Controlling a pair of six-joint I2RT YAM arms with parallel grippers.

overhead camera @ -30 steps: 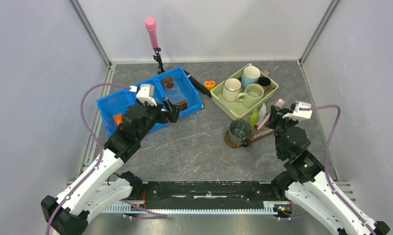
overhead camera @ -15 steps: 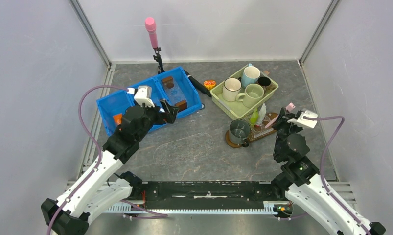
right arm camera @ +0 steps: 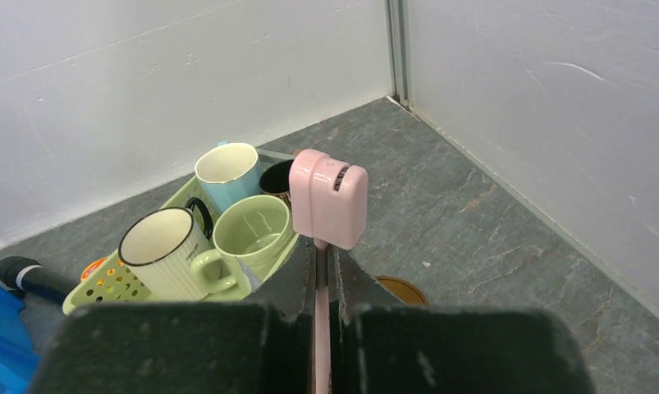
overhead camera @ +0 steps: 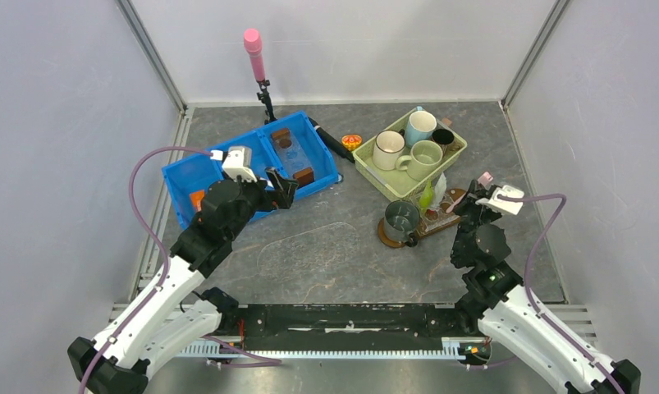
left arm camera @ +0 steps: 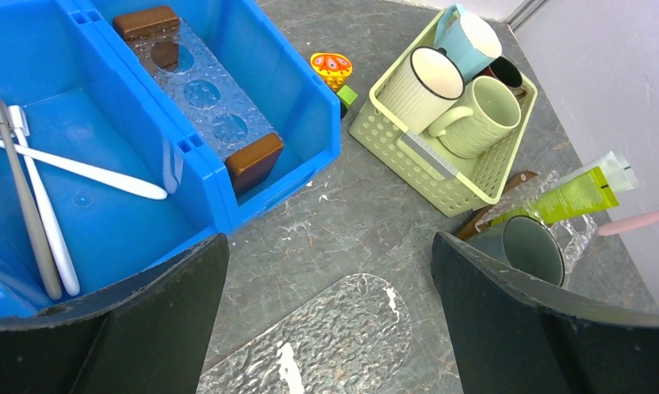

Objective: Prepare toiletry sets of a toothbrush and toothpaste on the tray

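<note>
Right gripper (right arm camera: 322, 275) is clamped tight on the handle of a pink toothbrush (right arm camera: 328, 197), its capped head pointing up, just by the right-hand end of the tray (overhead camera: 383, 240). On that dark board stands a grey-green mug (overhead camera: 401, 220) with a green tube (left arm camera: 576, 195) beside it, in among some clear wrapping. Over on the other side, the left gripper (overhead camera: 281, 182) hangs with its jaws spread wide and empty above the near wall of the blue bin (left arm camera: 264, 98), where white toothbrushes (left arm camera: 80, 172) lie. A pale green basket (overhead camera: 367, 168) of mugs sits just behind the tray.
</note>
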